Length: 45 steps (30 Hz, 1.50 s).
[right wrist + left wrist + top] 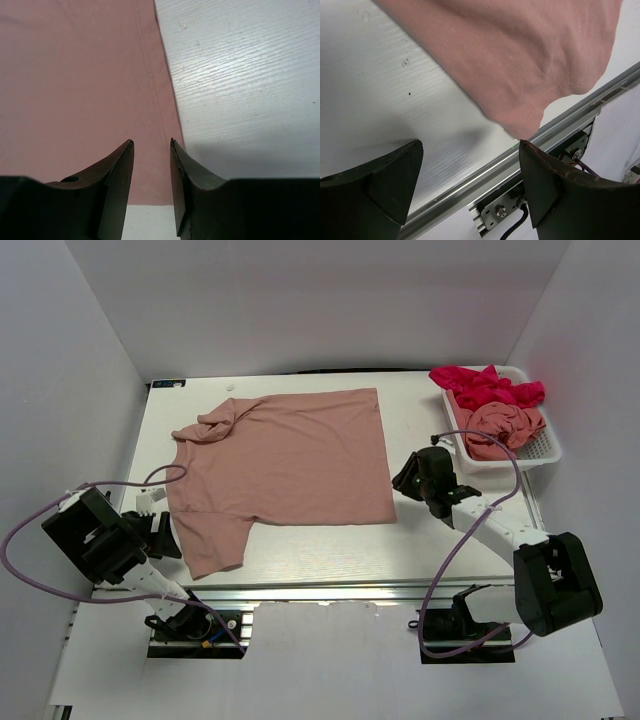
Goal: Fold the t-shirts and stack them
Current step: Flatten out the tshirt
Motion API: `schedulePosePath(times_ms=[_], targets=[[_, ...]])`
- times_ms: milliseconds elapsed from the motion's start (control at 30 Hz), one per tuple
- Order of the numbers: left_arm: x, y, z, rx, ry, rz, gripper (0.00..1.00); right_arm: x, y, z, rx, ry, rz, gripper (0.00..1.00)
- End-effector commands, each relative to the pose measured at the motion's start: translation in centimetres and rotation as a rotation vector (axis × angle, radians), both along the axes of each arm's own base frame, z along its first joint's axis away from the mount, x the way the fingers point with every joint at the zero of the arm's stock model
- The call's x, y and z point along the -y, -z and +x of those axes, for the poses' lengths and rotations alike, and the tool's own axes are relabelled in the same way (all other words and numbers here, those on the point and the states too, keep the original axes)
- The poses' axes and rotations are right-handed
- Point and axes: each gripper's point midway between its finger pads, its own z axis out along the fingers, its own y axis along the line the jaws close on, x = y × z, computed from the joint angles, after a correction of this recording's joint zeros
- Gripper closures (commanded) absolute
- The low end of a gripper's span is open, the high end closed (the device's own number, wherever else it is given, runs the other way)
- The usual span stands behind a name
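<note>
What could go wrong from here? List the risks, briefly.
1. The right jaws stand narrowly apart over the pink t-shirt hem; closing there may catch only a sliver and slip.
2. Its far sleeve is bunched; folding now could trap that wrinkle.
3. The left jaws gape beside the near sleeve by the table edge; a tug may drag it over.

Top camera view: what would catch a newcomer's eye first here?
A salmon-pink t-shirt lies spread flat mid-table. At the far right corner a white basket holds a crumpled magenta shirt and another pink shirt. The left pincer and right pincer flank the spread one, both open.
</note>
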Motion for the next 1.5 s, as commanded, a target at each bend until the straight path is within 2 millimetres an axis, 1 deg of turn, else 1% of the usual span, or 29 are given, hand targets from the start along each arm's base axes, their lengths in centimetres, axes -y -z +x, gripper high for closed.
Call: schedulePosePath(times_ms=[0,67,200,267,300,367,433,500,600,667,767,900,1033,1100,1133,1167,1267,1300,1367,1400,1467], targets=[[-1.8,2.4,0.3,0.022,0.018,0.114,0.12,-0.9,-0.7,0.1,0.028,-0.050,0.003,0.60],[-1.9,2.5,0.3,0.034,0.021,0.130,0.13,-1.2,-0.3,-0.1,0.022,-0.067,0.004,0.60],[-1.9,2.8,0.2,0.046,0.029,0.145,0.14,-2.8,-0.1,-0.8,0.031,-0.114,0.023,0.62],[-1.8,3.1,0.1,0.048,0.033,0.143,0.15,-2.8,-0.1,-0.8,0.028,-0.121,-0.013,0.62],[-1.5,3.1,0.0,0.048,0.039,0.128,0.15,-2.8,-0.6,-0.5,0.032,-0.123,-0.051,0.62],[-1.1,3.3,-0.2,0.038,0.053,0.093,0.17,-2.7,-1.0,-0.3,0.041,-0.121,-0.086,0.62],[-0.5,3.2,-0.6,0.031,0.086,0.051,0.17,-2.8,-0.9,-0.4,0.042,-0.116,-0.098,0.62],[-0.5,3.6,-0.5,0.028,0.097,0.037,0.20,-3.1,-1.0,-0.6,0.050,-0.119,-0.087,0.62],[-0.7,4.4,-0.2,0.029,0.096,0.034,0.24,-3.7,-1.5,-0.5,0.067,-0.123,-0.081,0.63],[-0.5,4.4,0.0,0.031,0.102,0.008,0.24,-4.0,-2.4,-0.1,0.094,-0.126,-0.098,0.63],[-0.7,4.4,0.6,0.035,0.102,-0.012,0.24,-4.5,-3.2,0.3,0.124,-0.137,-0.128,0.63],[-0.6,4.5,1.5,0.044,0.113,-0.035,0.25,-5.0,-3.3,0.8,0.143,-0.157,-0.144,0.63],[0.4,5.1,2.8,0.038,0.120,-0.036,0.28,-4.9,-2.7,1.0,0.143,-0.154,-0.160,0.64],[0.8,5.2,3.1,0.035,0.133,-0.036,0.35,-4.8,-2.4,0.9,0.146,-0.155,-0.160,0.64],[1.0,5.3,3.4,0.030,0.133,-0.031,0.38,-4.9,-2.8,0.9,0.160,-0.155,-0.152,0.64],[1.2,5.3,3.5,0.028,0.139,-0.027,0.44,-4.8,-2.9,0.9,0.165,-0.151,-0.153,0.64],[1.2,5.1,4.0,0.031,0.142,-0.015,0.51,-4.4,-3.1,0.8,0.182,-0.144,-0.169,0.64],[1.1,4.9,4.2,0.037,0.140,-0.009,0.61,-4.1,-2.8,0.8,0.178,-0.136,-0.181,0.64],[0.8,4.6,4.3,0.038,0.137,0.005,0.74,-3.3,-1.8,0.5,0.153,-0.116,-0.208,0.64],[0.7,4.4,4.4,0.041,0.138,0.012,0.88,-2.8,-1.4,0.5,0.143,-0.096,-0.225,0.63],[0.4,4.2,4.4,0.041,0.137,0.032,1.00,-2.1,-0.1,-0.1,0.100,-0.066,-0.243,0.63]])
